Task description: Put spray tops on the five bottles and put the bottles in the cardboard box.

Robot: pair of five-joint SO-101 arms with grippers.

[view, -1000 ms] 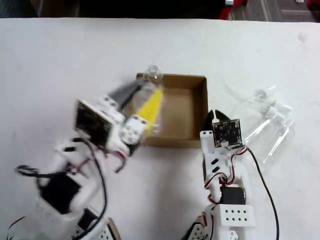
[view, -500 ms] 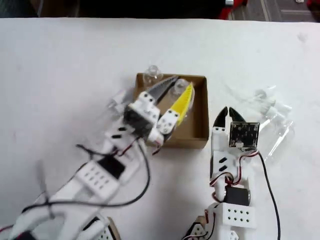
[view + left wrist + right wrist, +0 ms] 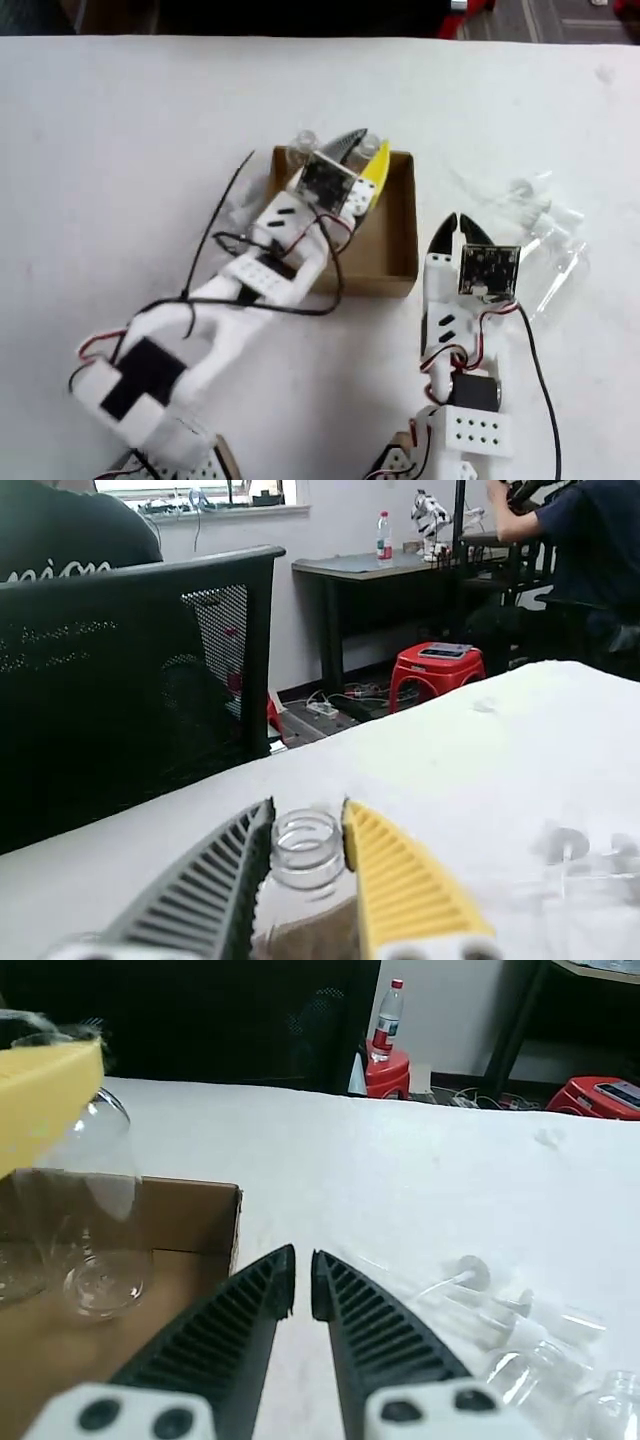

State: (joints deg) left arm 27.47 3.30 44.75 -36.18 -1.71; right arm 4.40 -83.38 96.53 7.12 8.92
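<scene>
Clear plastic is what your left gripper (image 3: 306, 816) has: its grey and yellow fingers are clamped on the bare neck of a bottle (image 3: 305, 850), with no spray top on it. The bottle hangs upright, long axis vertical, over the far side of the cardboard box (image 3: 406, 215). In the right wrist view its base sits low inside the box; you cannot tell whether it touches the floor. So the release turns on height, not on sideways aim: the box lies straight below the bottle.

Your right gripper (image 3: 302, 1272) is just beside the box's right wall, black fingers drawn almost together around nothing. It is the nearer arm to the loose bottles (image 3: 545, 255) and spray tops (image 3: 468, 1274) lying further right of the box. Another bottle (image 3: 303, 146) stands at the box's far-left corner.

A second ago the left arm held the bottle at the box's left rim. It has since swung across and stretched toward the far wall. The right gripper drew slightly away from the box, then stopped.
</scene>
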